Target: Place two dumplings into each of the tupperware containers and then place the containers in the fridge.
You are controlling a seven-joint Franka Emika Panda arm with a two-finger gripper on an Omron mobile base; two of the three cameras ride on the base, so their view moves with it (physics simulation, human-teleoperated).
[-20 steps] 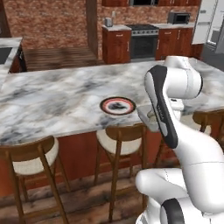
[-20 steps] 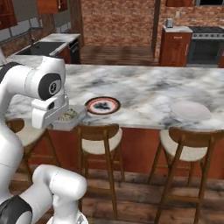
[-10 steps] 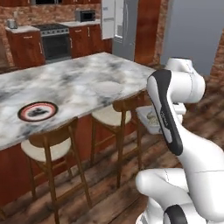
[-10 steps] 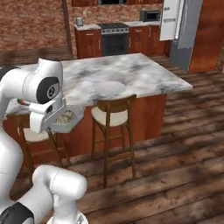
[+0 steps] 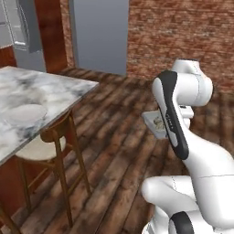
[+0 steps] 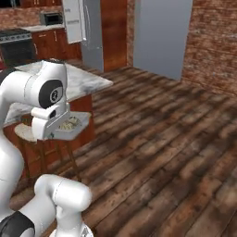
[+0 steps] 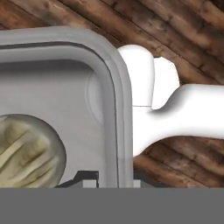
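The gripper [image 7: 114, 181] pinches the rim of a tupperware container [image 6: 70, 126], carried level above the wooden floor [image 6: 176, 139] so its dumplings [image 6: 69, 124] stay put; the fridge [image 6: 161, 34] stands ahead.

My base has turned a lot, so the whole scene in both base views has shifted. One second ago I was facing the long side of the marble island, with the black red-rimmed plate in front of me; the plate is now out of the pictures. Now the marble island [image 5: 32, 98] is only at the left edge, showing its corner, one stool [image 5: 43, 148] and the second tupperware container [image 5: 23, 114] on top. In front of me there is now wooden floor [image 6: 185, 152], a brick wall [image 5: 183, 32] and a large grey panel [image 6: 162, 34]. The fridge [image 6: 76, 23] has come closer.
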